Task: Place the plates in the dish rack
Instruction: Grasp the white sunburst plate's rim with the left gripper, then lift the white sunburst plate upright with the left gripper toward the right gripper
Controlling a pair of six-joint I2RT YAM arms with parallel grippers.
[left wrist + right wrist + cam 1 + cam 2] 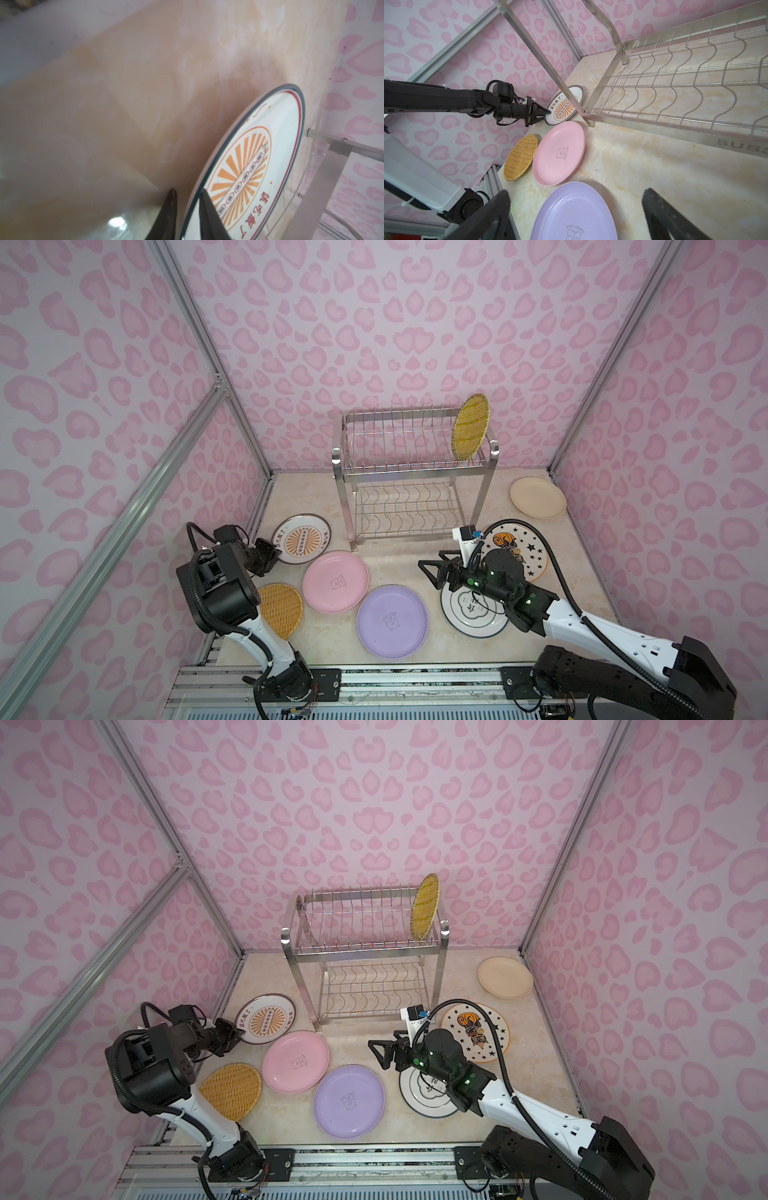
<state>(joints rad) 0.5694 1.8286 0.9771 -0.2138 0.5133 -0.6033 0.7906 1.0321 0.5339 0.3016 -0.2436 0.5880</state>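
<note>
left gripper (188, 191) straddled orange-radial plate (280, 135) rim, clamp untellable | right gripper (576, 192) gaped empty | rim needed seating deep between jaws before lifting

The tabletop (415, 572) is a glossy cream slab with marbled orange veining, and the light on it is soft and even. The back wall (374, 323) rises behind it, with a left wall (83, 406) and a right wall (706, 406) at its flanks, all pale lilac with pink heart-like blotches (a leopard print of sorts). Aluminium posts (610, 364) climb from its far corners. A diagonal brace (133, 510) crosses beside its left edge, and a slotted metal rail (415, 678) borders its near edge.
</note>
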